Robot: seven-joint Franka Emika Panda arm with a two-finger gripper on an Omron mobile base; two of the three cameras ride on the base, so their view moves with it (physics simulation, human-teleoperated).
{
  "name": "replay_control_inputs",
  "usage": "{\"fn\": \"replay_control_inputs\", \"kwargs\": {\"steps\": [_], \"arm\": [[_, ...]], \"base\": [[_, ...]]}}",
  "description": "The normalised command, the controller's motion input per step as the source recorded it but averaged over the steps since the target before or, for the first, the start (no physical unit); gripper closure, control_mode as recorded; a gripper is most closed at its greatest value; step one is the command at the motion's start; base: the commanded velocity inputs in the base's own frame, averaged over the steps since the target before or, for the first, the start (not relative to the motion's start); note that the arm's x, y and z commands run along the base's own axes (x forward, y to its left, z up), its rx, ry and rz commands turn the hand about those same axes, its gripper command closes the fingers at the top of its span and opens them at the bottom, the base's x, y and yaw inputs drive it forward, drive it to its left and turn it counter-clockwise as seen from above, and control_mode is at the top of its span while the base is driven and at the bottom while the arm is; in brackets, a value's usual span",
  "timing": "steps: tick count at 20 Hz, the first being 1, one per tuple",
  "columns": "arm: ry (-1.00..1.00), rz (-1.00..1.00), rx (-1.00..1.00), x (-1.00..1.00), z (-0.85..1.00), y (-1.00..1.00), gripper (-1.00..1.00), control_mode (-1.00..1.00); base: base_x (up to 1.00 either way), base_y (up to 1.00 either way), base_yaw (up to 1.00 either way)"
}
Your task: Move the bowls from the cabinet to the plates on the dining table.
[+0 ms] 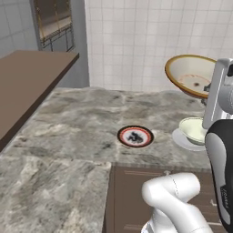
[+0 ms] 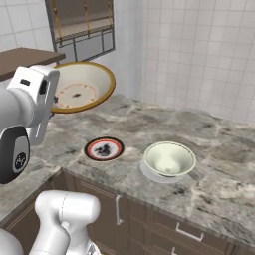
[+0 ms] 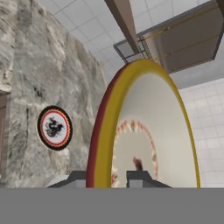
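Note:
My gripper (image 2: 52, 102) is shut on the rim of the tan bowl (image 2: 82, 88), which hangs tilted on edge in the air above the dining table (image 2: 214, 164). In the hand view its brownish-yellow rim (image 3: 103, 131) runs up between my two fingertips (image 3: 138, 176). On the stone top below lies the red-rimmed plate (image 1: 135, 136) with a dark centre and nothing on it. Right of it, the cream-white bowl (image 2: 169, 159) sits upright on the white plate (image 2: 148, 174). The held bowl (image 1: 191, 75) is above and right of the red-rimmed plate (image 2: 104, 148). The cabinet is in view.
A brown flat slab (image 1: 27, 77) juts over the table's left side. A white tiled wall (image 1: 136, 41) and a window (image 2: 82, 25) stand behind. Brown drawer fronts with silver handles (image 2: 149, 219) lie below the table's near edge.

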Motion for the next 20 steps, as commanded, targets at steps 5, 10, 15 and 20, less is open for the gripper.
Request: {"fn": "replay_control_inputs", "kwargs": {"steps": [5,10,15,20], "arm": [[0.00,0.00,0.00,0.00,0.00,0.00,1.00,1.00],[0.00,0.00,0.00,0.00,0.00,0.00,1.00,1.00],[0.02,-0.01,-0.02,0.00,-0.07,0.00,1.00,-1.00],[0.06,-0.01,-0.06,0.12,-0.17,0.14,1.00,-1.00]], "base": [[0.00,0.00,-0.07],[0.00,0.00,-0.04],[0.00,0.00,-0.01],[0.00,0.00,0.00]]}}
